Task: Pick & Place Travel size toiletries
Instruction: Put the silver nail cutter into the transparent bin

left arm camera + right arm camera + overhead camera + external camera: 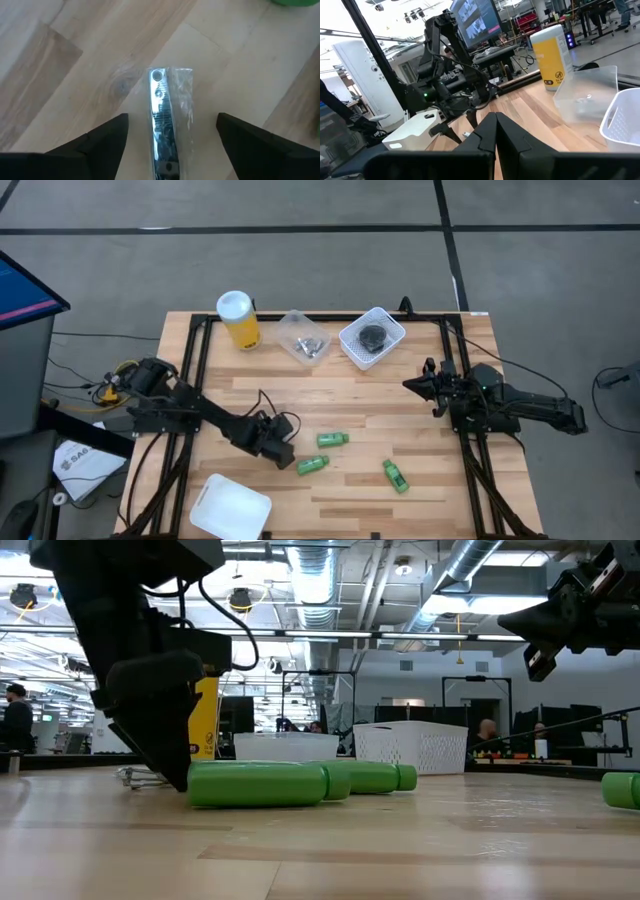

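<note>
Between the wide-open fingers point(102, 140) of the left gripper point(172, 145) lies a slim silvery nail clipper in clear wrap, flat on the table point(75, 60), ungripped.

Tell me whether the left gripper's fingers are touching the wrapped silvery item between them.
Apart. The left wrist view shows bare wood between each finger of the left gripper and the wrapped silvery item, which lies on the table.

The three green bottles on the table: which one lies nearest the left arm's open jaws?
The middle-row bottle, lying just right of the left gripper. The upper bottle sits a little farther off, and the third bottle lies well away towards the right arm's side.
</note>
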Robot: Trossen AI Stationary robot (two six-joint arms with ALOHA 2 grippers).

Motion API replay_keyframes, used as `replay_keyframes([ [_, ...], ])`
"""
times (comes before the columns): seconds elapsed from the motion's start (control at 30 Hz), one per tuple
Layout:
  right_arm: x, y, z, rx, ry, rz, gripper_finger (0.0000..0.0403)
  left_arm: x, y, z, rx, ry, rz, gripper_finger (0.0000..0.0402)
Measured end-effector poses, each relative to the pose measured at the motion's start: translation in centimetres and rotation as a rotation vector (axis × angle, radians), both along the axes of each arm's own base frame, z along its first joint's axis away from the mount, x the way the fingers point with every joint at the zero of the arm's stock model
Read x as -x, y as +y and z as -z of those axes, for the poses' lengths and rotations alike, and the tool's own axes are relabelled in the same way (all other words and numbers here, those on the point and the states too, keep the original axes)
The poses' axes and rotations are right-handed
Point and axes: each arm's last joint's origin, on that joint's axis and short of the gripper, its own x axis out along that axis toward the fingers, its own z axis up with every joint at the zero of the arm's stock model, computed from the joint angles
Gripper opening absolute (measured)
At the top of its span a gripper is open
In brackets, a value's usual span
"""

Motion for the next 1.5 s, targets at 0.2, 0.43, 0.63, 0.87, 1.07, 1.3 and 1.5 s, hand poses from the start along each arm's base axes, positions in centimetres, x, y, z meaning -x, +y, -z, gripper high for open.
replay_keyframes([
  [0.2,0.0,0.0,0.0,0.0,0.0,0.0,0.0,0.1,0.0,0.1,0.019,0.024,0.003,0.0208],
  [0.43,0.0,0.0,0.0,0.0,0.0,0.0,0.0,-0.1,0.6,0.1,0.03,0.036,-0.018,0.0061],
  [0.63,0.0,0.0,0.0,0.0,0.0,0.0,0.0,-0.2,1.3,-0.2,0.056,0.03,-0.038,0.0039],
  [0.87,0.0,0.0,0.0,0.0,0.0,0.0,0.0,-0.3,3.8,-3.4,0.066,-0.088,-0.126,0.0039],
  [1.07,0.0,0.0,0.0,0.0,0.002,0.0,0.0,-1.0,7.5,-8.7,-0.033,-0.43,-0.277,0.0039],
  [1.3,0.0,0.0,0.1,-0.001,0.009,0.0,0.0,-2.1,13.7,-12.7,-0.305,-0.665,-0.348,0.0039],
  [1.5,0.0,0.0,0.2,-0.003,0.015,0.0,0.0,-3.3,19.2,-13.2,-0.432,-0.584,-0.341,0.0039],
])
